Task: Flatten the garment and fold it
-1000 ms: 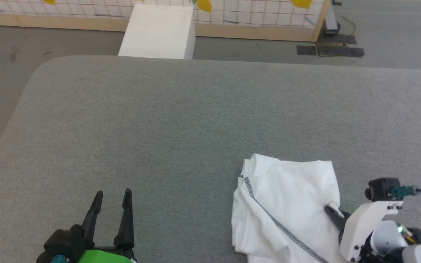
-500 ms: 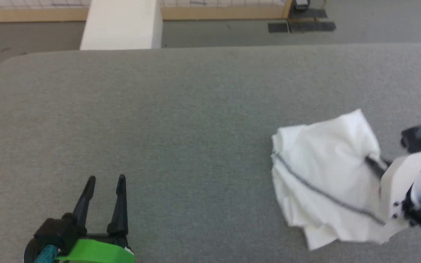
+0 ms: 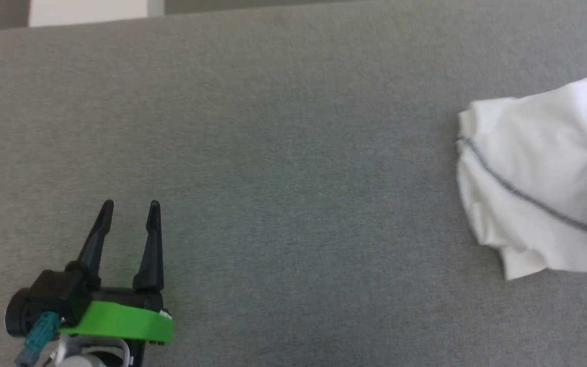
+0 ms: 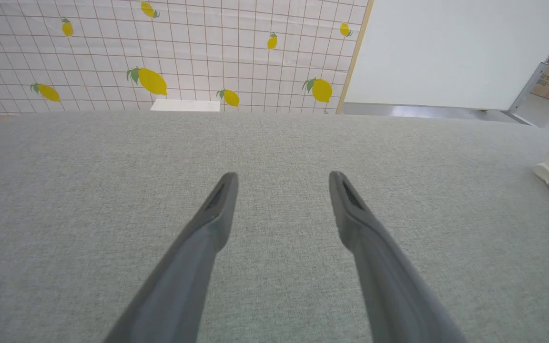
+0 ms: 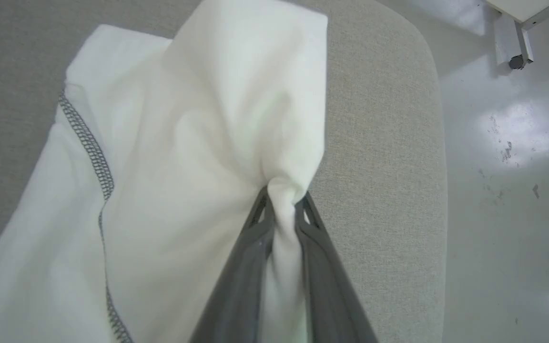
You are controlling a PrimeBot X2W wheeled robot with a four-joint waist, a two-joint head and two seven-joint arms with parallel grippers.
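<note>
Garment (image 5: 184,143) in right hand (image 5: 282,195) (crumpled)

Soft matt cloth garment (image 5: 184,143); rough grey woven table cover (image 3: 273,153); glossy floor (image 5: 508,214)

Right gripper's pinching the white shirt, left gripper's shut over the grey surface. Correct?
Not quite: the left gripper is open, its fingers spread apart over the grey surface, as the left wrist view shows. The right gripper is indeed pinching the white shirt.
</note>
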